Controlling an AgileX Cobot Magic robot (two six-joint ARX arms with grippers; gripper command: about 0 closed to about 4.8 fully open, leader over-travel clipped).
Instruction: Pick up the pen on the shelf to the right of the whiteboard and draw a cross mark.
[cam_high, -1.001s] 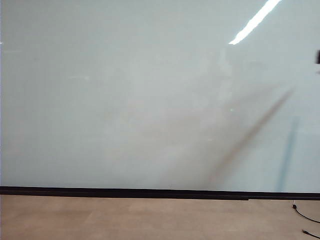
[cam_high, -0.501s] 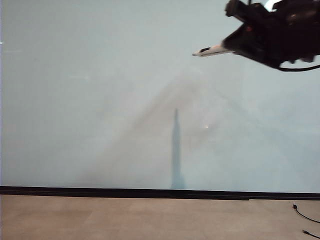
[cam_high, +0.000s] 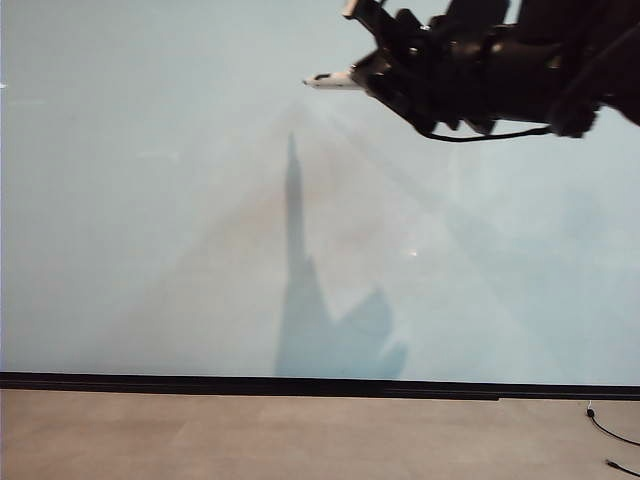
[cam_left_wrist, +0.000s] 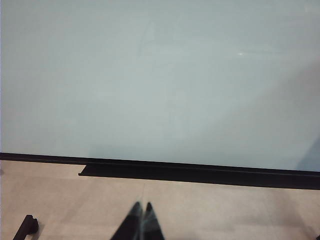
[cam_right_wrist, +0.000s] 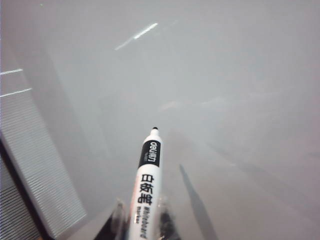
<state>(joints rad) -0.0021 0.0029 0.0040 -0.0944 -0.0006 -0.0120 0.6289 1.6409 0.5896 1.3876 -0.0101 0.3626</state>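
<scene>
Exterior view is showing the right gripper (cam_high: 368, 72) reaching in from the upper right, high in front of the whiteboard (cam_high: 150, 200), its black arm stretching back out of sight on that side. It is gripping the pen (cam_high: 335, 80), which is sticking out level from the jaws with the dark tip pointing away from the arm. Below the gripper, a tall pointed shadow is falling on the board, widening towards the thin black strip (cam_high: 200, 381) at the lower edge. Under the strip the tan floor (cam_high: 250, 435) is lying, with a thin black cable (cam_high: 612, 432) trailing far below the arm.

Right wrist view is looking along the pen (cam_right_wrist: 146, 187): the right gripper (cam_right_wrist: 141, 224) is clamping narrowly on the white barrel, and the black tip is pointing ahead at the grey board surface (cam_right_wrist: 240, 100). Whether the tip is touching the board I cannot tell. A ribbed grey panel (cam_right_wrist: 35, 170) is standing off to one side of the gripper.

Left wrist view is showing the left gripper (cam_left_wrist: 141, 225) hanging low over the floor (cam_left_wrist: 225, 210), fingers pressed together and holding nothing, well short of the whiteboard (cam_left_wrist: 160, 75) ahead of it.
</scene>
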